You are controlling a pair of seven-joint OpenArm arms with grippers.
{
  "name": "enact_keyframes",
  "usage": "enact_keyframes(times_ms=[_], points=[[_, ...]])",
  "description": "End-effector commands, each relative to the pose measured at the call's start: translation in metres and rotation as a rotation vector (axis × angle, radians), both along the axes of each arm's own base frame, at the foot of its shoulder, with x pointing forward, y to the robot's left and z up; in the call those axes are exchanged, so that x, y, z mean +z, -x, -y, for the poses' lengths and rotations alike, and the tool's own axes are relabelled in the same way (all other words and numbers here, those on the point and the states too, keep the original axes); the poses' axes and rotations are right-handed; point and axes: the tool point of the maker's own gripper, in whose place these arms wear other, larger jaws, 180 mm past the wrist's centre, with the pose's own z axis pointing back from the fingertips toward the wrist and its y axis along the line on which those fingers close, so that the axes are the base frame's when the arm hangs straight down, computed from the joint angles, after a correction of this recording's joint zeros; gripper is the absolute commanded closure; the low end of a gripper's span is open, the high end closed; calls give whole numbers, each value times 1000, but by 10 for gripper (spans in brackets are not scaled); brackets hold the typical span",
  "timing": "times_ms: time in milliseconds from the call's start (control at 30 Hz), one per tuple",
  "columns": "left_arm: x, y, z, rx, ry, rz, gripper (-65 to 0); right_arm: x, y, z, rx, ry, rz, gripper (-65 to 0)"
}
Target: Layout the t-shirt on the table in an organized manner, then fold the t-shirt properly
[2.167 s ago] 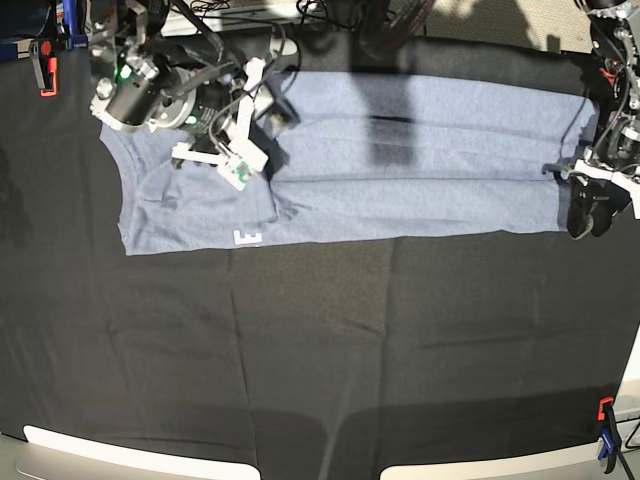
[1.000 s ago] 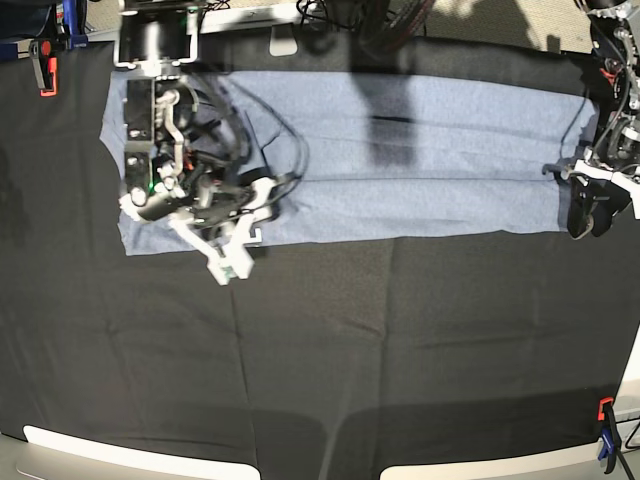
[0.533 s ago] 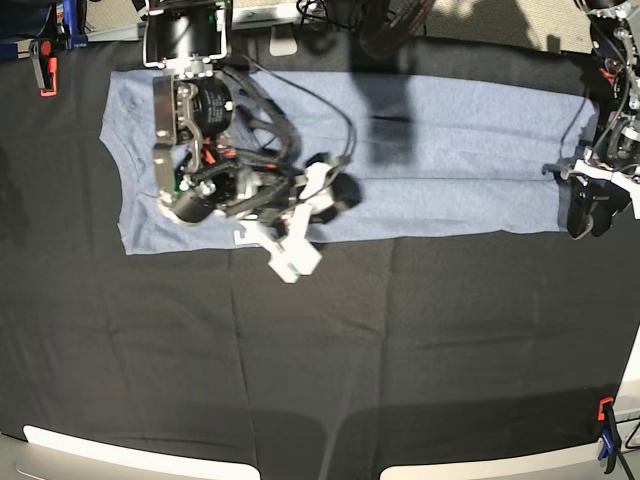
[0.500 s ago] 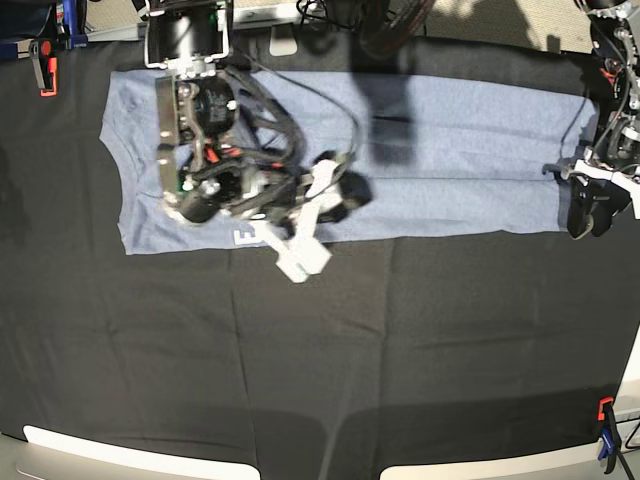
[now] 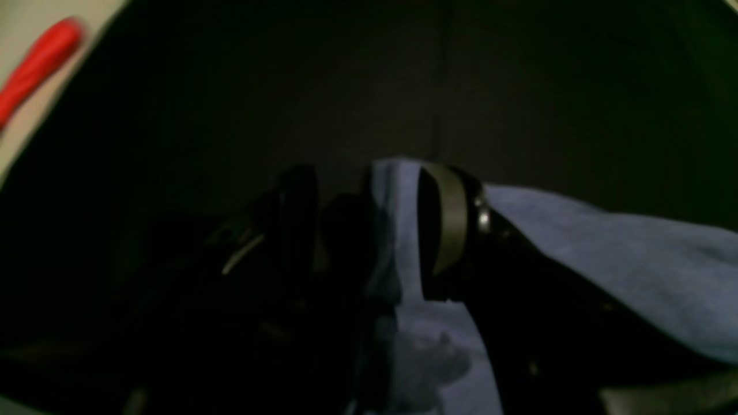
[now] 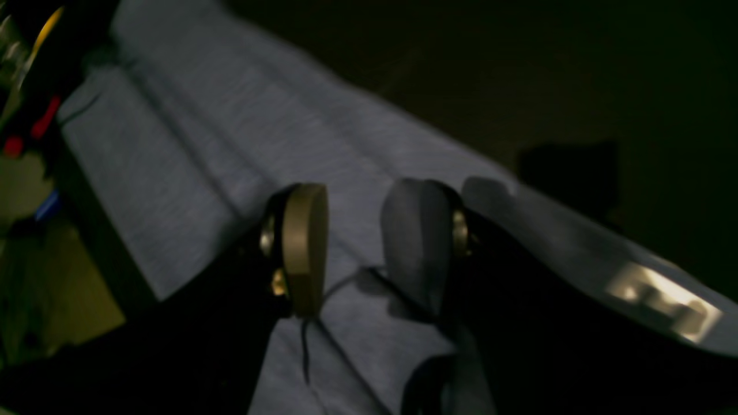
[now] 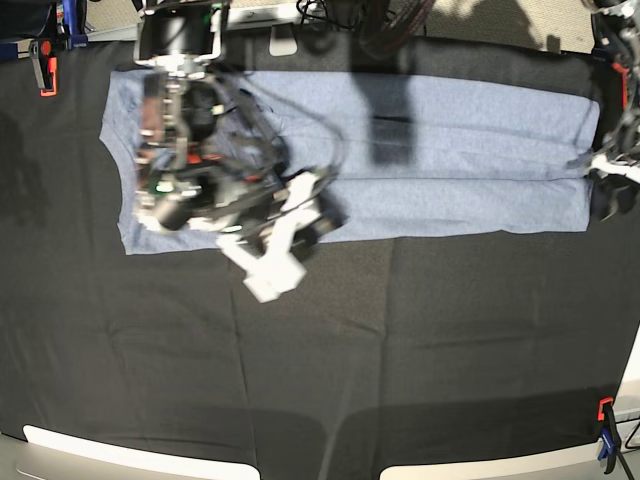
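The light blue-grey t-shirt (image 7: 450, 150) lies as a long folded strip across the far part of the table (image 7: 400, 350). My right gripper (image 7: 322, 218) hovers over the strip's front edge left of centre. In the right wrist view this gripper (image 6: 360, 248) is open, the shirt (image 6: 202, 144) showing between its fingers and white lettering (image 6: 663, 300) peeking out at the hem. My left gripper (image 7: 607, 200) sits at the strip's right end. In the left wrist view its jaws (image 5: 375, 230) stand apart, astride the shirt's corner (image 5: 605, 259).
Orange clamps hold the black cloth at the far left (image 7: 45, 60) and near right (image 7: 605, 412) edges. A red clamp handle (image 5: 40, 63) shows beyond the table edge in the left wrist view. Cables and equipment sit behind the table's far edge.
The right arm has swept rightward and forward across the shirt's left part. The left gripper has shifted right, and the strip's lower right corner has come into view.
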Motion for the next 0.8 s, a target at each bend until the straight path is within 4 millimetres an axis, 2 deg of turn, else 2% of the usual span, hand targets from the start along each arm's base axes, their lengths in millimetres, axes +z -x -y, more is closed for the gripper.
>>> enact_keyframes(times_ms=[0, 167, 333, 433, 667, 767], points=[[15, -6, -7, 0, -15, 38, -263, 20, -11, 3, -13, -41, 66, -256], [2, 13, -9, 5, 5, -19, -263, 20, -18, 38, -82, -13, 72, -256], [-8, 32, -15, 17, 14, -31, -262, 17, -19, 63, -105, 39, 75, -256], [-7, 31, 0, -51, 110, 10, -262, 17, -20, 69, -105, 59, 77, -256], [-22, 21, -7, 18, 239, 36, -262, 17, -19, 70, -105, 61, 76, -256], [-30, 17, -4, 2, 258, -14, -262, 17, -19, 70, -105, 61, 77, -256]])
